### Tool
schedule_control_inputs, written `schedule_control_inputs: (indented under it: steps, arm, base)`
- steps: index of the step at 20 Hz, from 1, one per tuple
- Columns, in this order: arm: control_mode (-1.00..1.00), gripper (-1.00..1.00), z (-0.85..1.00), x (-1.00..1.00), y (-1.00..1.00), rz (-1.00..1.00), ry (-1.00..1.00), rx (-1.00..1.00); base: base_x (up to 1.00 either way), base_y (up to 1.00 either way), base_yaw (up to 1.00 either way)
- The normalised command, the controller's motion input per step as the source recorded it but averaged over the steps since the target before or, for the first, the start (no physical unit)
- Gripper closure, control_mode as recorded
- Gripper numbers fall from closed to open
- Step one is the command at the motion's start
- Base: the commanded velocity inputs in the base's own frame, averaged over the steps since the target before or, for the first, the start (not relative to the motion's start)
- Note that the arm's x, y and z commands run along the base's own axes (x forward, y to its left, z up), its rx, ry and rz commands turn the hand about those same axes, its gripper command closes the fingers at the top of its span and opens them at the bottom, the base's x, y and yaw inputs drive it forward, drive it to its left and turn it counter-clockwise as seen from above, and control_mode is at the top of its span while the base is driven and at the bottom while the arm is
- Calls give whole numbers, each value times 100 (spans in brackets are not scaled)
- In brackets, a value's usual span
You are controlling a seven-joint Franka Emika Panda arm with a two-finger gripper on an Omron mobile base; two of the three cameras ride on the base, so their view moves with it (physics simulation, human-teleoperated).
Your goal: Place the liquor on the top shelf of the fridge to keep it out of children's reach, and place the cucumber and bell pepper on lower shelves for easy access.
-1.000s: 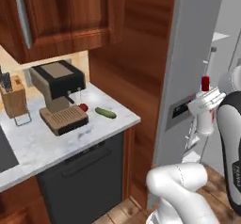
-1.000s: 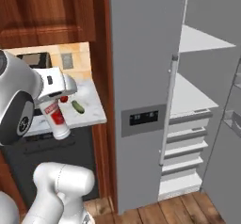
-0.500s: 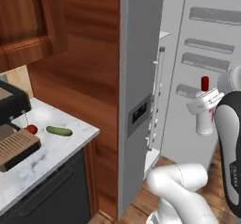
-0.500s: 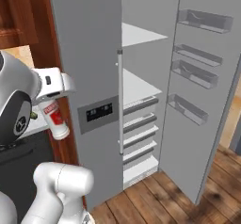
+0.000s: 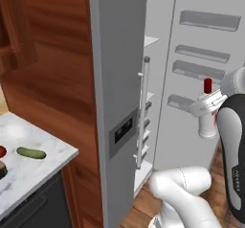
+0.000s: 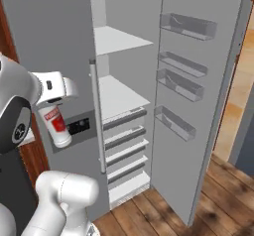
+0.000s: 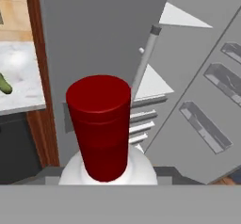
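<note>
The gripper (image 6: 55,112) pinches the liquor (image 6: 56,127) upright in front of the fridge (image 6: 59,41) — beside its open right door, below the top shelf (image 6: 119,39). The cucumber (image 5: 31,153) lies on the counter (image 5: 43,167) left of the fridge.

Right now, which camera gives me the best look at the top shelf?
The right base view: the top shelf shows as a broad bare board. The left base view catches only its front corner; the hand view, a small white wedge.
</note>
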Motion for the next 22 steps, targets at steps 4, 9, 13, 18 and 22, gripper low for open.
schedule_control_inputs:
  steps: [4, 9, 13, 18, 22]
  arm:
    - [100, 100, 0, 0, 0, 0, 0, 0]
    - [100, 100, 0, 0, 0, 0, 0, 0]
    - [100, 100, 0, 0, 0, 0, 0, 0]
    - [100, 100, 0, 0, 0, 0, 0, 0]
    - [100, 100, 0, 0, 0, 0, 0, 0]
  base:
    - [28, -71, 18]
    - [31, -45, 25]
    - [44, -20, 35]
    - [42, -27, 38]
    - [36, -33, 36]
